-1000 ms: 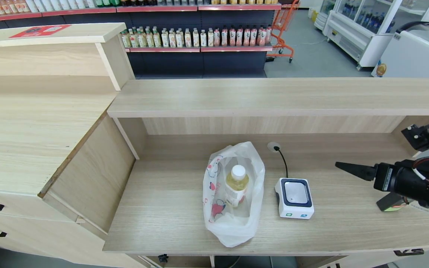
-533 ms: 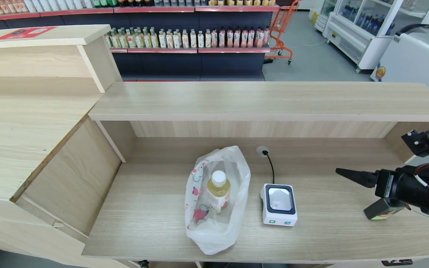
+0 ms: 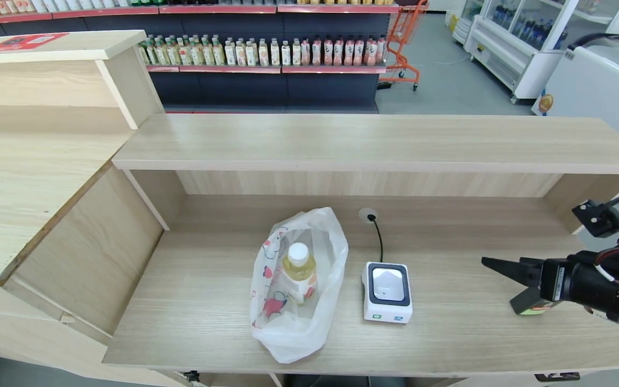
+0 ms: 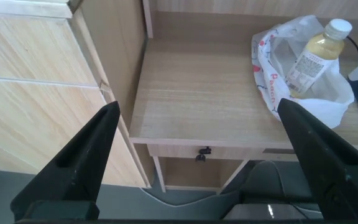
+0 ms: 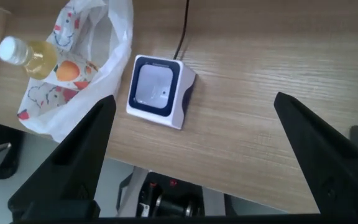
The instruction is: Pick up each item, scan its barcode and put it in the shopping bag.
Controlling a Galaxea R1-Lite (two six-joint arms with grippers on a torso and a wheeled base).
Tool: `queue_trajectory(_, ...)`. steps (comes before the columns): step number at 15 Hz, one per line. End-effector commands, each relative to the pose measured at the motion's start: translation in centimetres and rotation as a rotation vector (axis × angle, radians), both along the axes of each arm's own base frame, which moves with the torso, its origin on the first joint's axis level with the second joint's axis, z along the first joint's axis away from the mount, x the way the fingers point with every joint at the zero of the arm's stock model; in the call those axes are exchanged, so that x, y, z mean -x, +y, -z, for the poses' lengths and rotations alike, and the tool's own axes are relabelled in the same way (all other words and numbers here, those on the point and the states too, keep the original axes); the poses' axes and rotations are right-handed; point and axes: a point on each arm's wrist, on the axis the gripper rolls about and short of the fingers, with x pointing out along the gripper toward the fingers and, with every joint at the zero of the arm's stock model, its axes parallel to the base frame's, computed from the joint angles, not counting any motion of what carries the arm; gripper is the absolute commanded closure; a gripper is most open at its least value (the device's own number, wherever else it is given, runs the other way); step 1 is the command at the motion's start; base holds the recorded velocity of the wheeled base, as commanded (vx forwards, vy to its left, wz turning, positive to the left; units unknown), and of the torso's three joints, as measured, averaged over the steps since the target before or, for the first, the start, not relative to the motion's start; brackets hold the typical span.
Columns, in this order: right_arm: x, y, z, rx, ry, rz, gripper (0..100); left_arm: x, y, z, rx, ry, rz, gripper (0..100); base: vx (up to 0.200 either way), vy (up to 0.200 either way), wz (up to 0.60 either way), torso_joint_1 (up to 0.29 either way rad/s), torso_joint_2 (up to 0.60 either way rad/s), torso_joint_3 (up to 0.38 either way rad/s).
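Note:
A white plastic shopping bag (image 3: 288, 322) with red cartoon prints stands on the wooden counter (image 3: 207, 306). A bottle (image 3: 299, 269) of yellow drink with a white cap stands upright inside it. To its right sits the white barcode scanner (image 3: 387, 292), window up. A small dark box (image 3: 528, 307) with a green label lies at the counter's right end. My right gripper (image 3: 495, 264) hovers open and empty just above that box. My left gripper (image 4: 197, 104) is open and empty, out in front of the counter's left corner, with the bag (image 4: 303, 93) and bottle (image 4: 316, 53) beyond it. From the right wrist I see the scanner (image 5: 157, 90) and bag (image 5: 73, 74) below.
A raised wooden ledge (image 3: 384, 140) runs along the back of the counter. A tall wooden cabinet (image 3: 30, 177) walls the left side. The scanner's black cable (image 3: 378, 236) runs to a hole in the counter. Bare counter lies between scanner and dark box.
The head camera has shifted, so the whole counter slides left in the picture. The right gripper stays open and now sits farther from the scanner, nearer over the dark box.

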Motion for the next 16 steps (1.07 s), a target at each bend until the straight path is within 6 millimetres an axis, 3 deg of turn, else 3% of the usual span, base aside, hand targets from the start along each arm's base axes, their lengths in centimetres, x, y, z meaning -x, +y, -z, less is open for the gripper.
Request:
queue_trajectory(1,0.2,-0.1,0.4,0.016,0.009,-0.002,0,0.0,0.0,0.0,0.0,0.001,-0.001,0,-0.2,-0.2,0.0,-0.002,0.0,0.002)
queue_trajectory(4,0.3,-0.1,0.6,0.037,0.008,-0.007,0,0.0,0.0,0.0,-0.001,0.001,-0.001,0,-0.2,-0.2,0.0,-0.004,0.0,0.004)
queue_trajectory(7,0.1,-0.2,0.9,0.069,0.01,-0.01,0,0.0,0.0,0.0,-0.006,0.001,-0.001,0,0.0,0.0,0.0,0.0,0.0,0.0)
queue_trajectory(11,-0.2,-1.9,2.7,0.202,0.063,0.092,0,0.0,0.0,0.0,-0.01,0.001,-0.001,0,0.0,-0.2,0.0,0.005,0.0,0.002)
queue_trajectory(16,0.1,-2.7,3.0,0.307,0.052,0.093,0,0.0,0.0,0.0,-0.01,0.001,-0.001,0,0.0,-0.2,0.0,0.01,0.0,-0.001)
